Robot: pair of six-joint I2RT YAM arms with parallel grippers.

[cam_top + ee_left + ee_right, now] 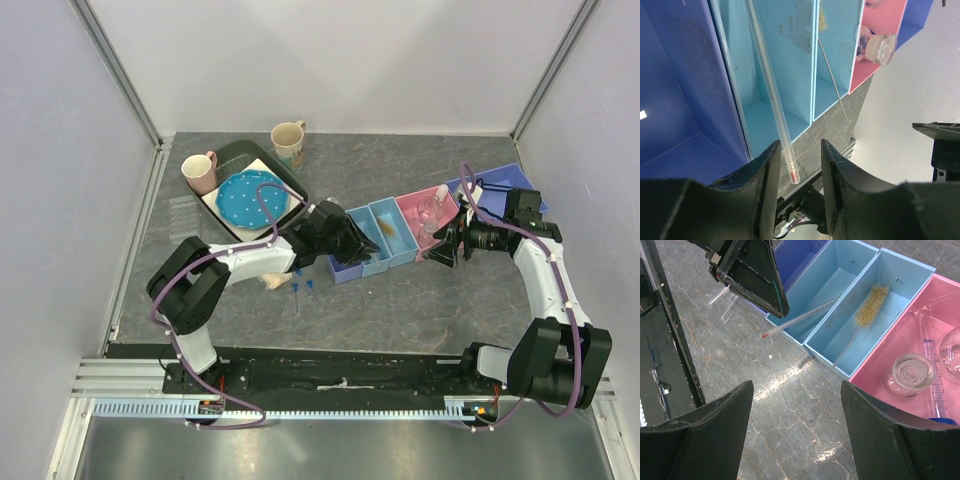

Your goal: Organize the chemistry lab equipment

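My left gripper (348, 243) hovers over the near ends of the bins with its jaws open (800, 150). A thin glass thermometer with a red tip (771, 85) lies between the fingers without touching either. It rests on the near rim of a light blue bin (837, 277), with its red end sticking out over the table (790, 322). A bottle brush (871, 305) lies in the second light blue bin (900, 285). My right gripper (441, 250) is open and empty above bare table (796, 390) in front of the pink bin (932, 302).
The pink bin holds a round glass piece (912, 372) and a graduated cylinder (936, 385). A dark blue bin (670, 100) is left of the light blue ones. Clear tubes (305, 287) lie on the table. A dotted blue plate (245, 195) and two mugs (200, 172) (288, 142) stand at the back left.
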